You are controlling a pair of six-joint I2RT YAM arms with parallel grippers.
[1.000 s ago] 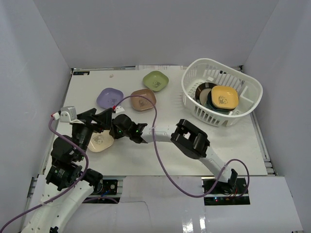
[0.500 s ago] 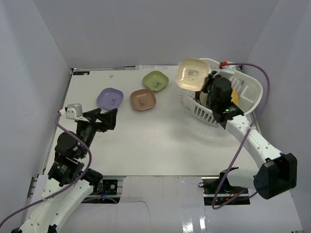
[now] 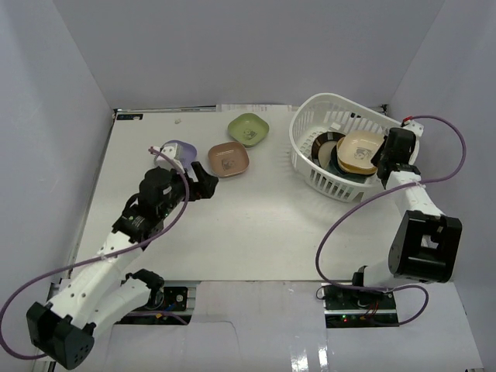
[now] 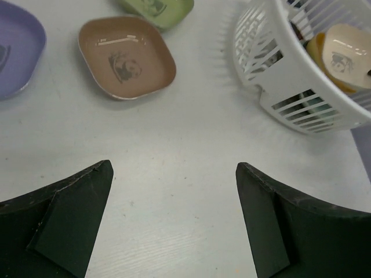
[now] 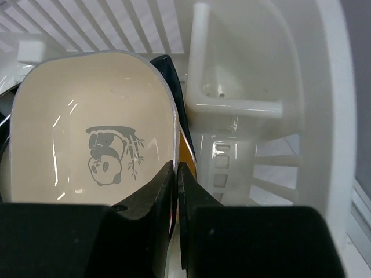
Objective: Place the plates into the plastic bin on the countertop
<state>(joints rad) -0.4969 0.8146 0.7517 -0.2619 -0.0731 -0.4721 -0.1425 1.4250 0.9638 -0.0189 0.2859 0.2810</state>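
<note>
The white slotted plastic bin (image 3: 353,155) stands at the back right of the countertop (image 3: 256,225). My right gripper (image 5: 176,168) is shut on the rim of a pale yellow dish (image 5: 87,145) inside the bin, above an orange dish (image 5: 186,153) and a dark-rimmed round plate (image 3: 324,146). In the top view the right gripper (image 3: 381,161) is at the bin's right side. My left gripper (image 4: 174,174) is open and empty over bare countertop, near the brown dish (image 4: 126,56), the lavender dish (image 4: 14,49) and the green dish (image 4: 157,7). In the top view they lie at the back: brown dish (image 3: 228,159), lavender dish (image 3: 175,153), green dish (image 3: 248,129).
Pale grey panels wall the countertop on the left, back and right. The bin (image 4: 301,81) shows at the upper right of the left wrist view. A purple cable (image 3: 349,217) loops from the right arm over the countertop.
My right gripper has carried the pale yellow dish from above the bin's left rim down into the bin. My left arm has reached forward toward the lavender and brown dishes.
</note>
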